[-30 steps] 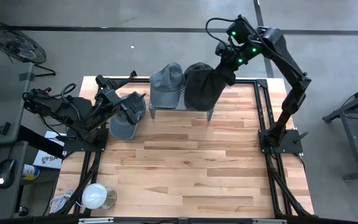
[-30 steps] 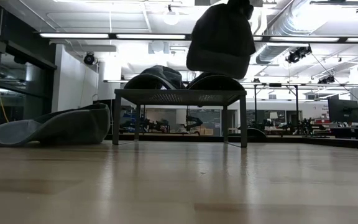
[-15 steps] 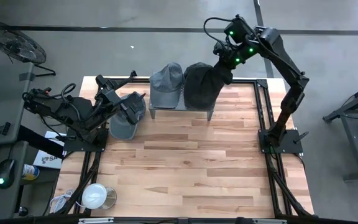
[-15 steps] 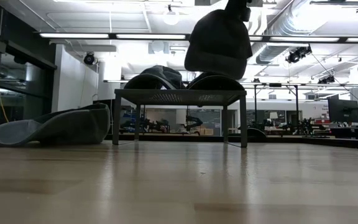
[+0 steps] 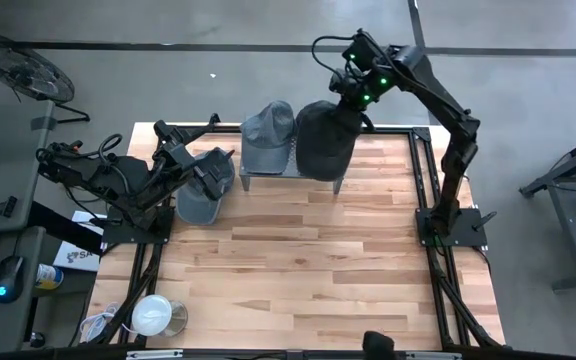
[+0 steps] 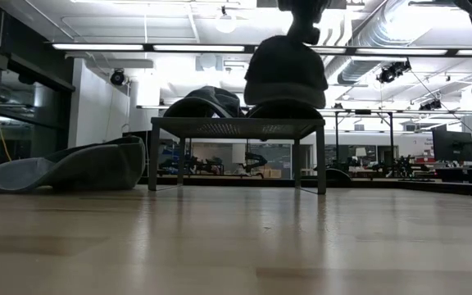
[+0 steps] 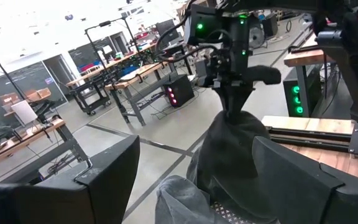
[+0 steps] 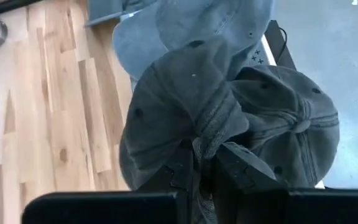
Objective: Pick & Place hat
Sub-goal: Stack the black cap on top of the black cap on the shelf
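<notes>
A dark grey cap point(image 5: 324, 140) hangs from my right gripper point(image 5: 354, 98), which is shut on it above the right end of a small metal rack point(image 6: 236, 127). Its lower part meets a second dark cap point(image 8: 291, 124) lying on the rack. A blue-grey cap point(image 5: 268, 135) rests on the rack's left end. Another grey cap point(image 5: 200, 198) lies on the table to the left of the rack, by its brim and crown point(image 6: 64, 168). My left gripper point(image 7: 191, 186) is open above that cap point(image 5: 212, 175). It does not touch the cap. My right gripper pinches a bunched fold of the dark cap's crown point(image 8: 213, 134) between its two fingers point(image 8: 188, 171). The fingers come from above, pointing down. The cap hangs below them point(image 6: 285, 70), squat, with its lower edge on the dark cap on the rack point(image 6: 283, 106).
A white round object point(image 5: 153, 315) stands at the table's near left corner. The wooden table point(image 5: 298, 260) is bare in front of the rack. The rack's legs point(image 6: 321, 160) stand at the far middle. Black frame rails point(image 5: 423, 180) run along the table's sides.
My right gripper has gone toward the table's far left and down, over the rack. The dark cap, which hung long and tilted, has come down with it and now sits squat on the cap below.
</notes>
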Available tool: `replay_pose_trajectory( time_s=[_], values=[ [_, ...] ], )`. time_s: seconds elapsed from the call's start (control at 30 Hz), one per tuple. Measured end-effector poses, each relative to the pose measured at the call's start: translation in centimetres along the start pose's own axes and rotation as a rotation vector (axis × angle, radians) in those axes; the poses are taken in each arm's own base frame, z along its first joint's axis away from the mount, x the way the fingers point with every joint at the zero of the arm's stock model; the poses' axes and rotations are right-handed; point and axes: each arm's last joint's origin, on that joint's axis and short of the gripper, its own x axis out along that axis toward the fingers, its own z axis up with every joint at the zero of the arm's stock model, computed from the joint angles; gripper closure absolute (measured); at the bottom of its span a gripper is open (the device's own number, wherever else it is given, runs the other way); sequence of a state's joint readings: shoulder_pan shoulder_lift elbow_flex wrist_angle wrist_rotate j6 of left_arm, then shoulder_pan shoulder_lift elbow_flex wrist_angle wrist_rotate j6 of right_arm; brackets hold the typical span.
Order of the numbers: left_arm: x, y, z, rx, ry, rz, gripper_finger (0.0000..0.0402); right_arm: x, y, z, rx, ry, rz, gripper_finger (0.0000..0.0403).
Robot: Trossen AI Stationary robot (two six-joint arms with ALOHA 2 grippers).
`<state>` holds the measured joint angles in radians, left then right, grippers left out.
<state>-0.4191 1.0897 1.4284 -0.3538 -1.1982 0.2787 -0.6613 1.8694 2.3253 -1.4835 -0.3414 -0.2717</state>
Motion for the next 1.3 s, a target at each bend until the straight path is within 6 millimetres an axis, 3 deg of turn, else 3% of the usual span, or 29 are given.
replay_pose_trajectory(
  time_s=[0.4,1.07,1.3],
  values=[
    [0.0,0.0,0.0,0.0,0.005,0.016,0.0094,2.1,-1.5,1.1,-0.039,-0.008,-0.133,0.0381],
    [0.0,0.0,0.0,0.0,0.005,0.017,0.0094,7.0,-3.8,1.6,-0.005,0.081,-0.154,0.0376],
    [0.0,0.0,0.0,0.0,0.005,0.017,0.0094,7.2,-3.9,1.7,-0.003,0.075,-0.159,0.0337]
  ],
)
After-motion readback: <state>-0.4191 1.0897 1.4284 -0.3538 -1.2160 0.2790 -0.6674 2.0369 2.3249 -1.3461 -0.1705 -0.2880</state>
